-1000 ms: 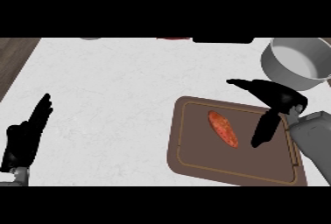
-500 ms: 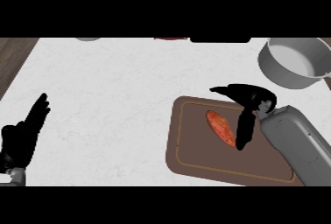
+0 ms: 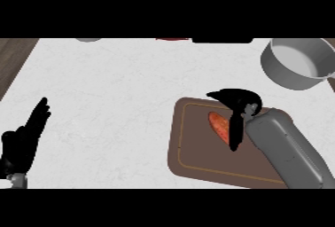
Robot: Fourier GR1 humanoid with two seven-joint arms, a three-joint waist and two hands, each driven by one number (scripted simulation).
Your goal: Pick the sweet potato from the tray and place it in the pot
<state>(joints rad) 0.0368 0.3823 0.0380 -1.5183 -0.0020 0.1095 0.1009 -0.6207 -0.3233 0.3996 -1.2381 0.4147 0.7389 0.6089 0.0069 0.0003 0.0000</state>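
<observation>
An orange sweet potato [image 3: 219, 125] lies lengthwise on the brown tray [image 3: 196, 155] at the right of the counter. My right hand [image 3: 239, 104] hangs directly over its right side, thumb pointing down along it and fingers reaching left above its far end, partly hiding it. The fingers are only slightly bent and do not close round the potato. The grey pot [image 3: 297, 62] stands at the far right, beyond the tray, showing nothing inside. My left hand [image 3: 25, 139] rests open at the left edge, fingers up.
The white counter has a dark wooden strip [image 3: 13, 55] along its far left. Along the back edge show a grey object [image 3: 87, 40], a red one [image 3: 173, 39] and a dark one [image 3: 221, 40], all cut off.
My right hand has moved left and down from the tray's right edge until it covers the sweet potato's right side. The forearm has swung in over the tray. The left hand stayed put.
</observation>
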